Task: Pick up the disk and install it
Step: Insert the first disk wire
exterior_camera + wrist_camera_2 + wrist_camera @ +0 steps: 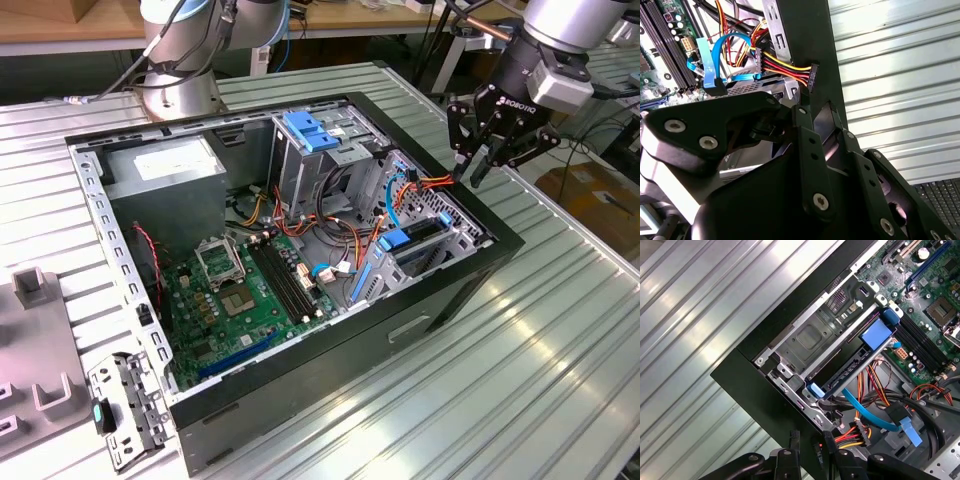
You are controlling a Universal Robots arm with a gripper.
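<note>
Disk (852, 369) on edge in bay (810, 337), long axis along case wall (790, 317); tool (475, 175) released, empty.

A ribbed metal bench (520, 380) shines with bright glare. A wooden desk (60, 30) stands behind it, and a brown cardboard box (600, 195) lies low at the exterior view's right.
</note>
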